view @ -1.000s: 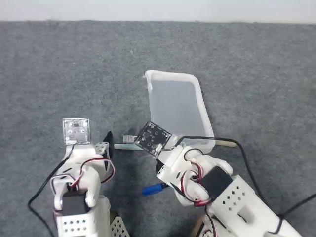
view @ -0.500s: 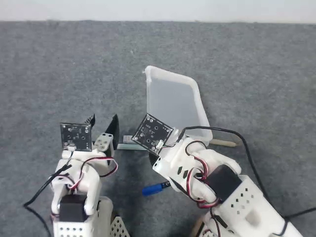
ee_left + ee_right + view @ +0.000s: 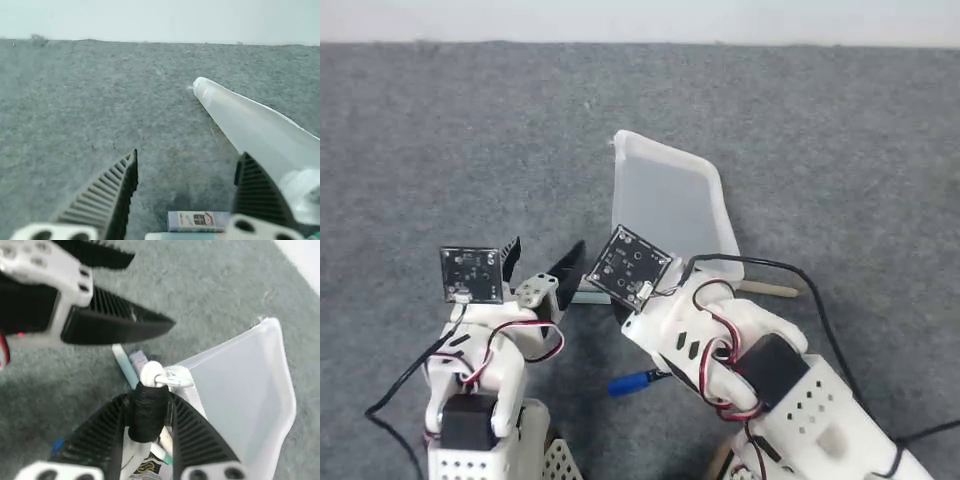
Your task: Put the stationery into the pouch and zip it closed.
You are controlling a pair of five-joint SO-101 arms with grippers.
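Pouch [image 3: 670, 205] is tilted, near end lifted off the table [image 3: 440, 130], long axis running away from the arms, zip pull [image 3: 146, 415] at the near end. Right gripper [image 3: 147, 400] is clamped on that pull. Left gripper [image 3: 185, 200] gapes wide over an eraser [image 3: 197, 220] just beside the pouch. The pouch's contents can't be made out.

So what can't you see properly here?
High view: the right arm covers the pouch mouth and most of the blue pen.
Left wrist view: the picture's edge cuts off a pale blue stick.
Right wrist view: the right end effector covers the black zip pull.
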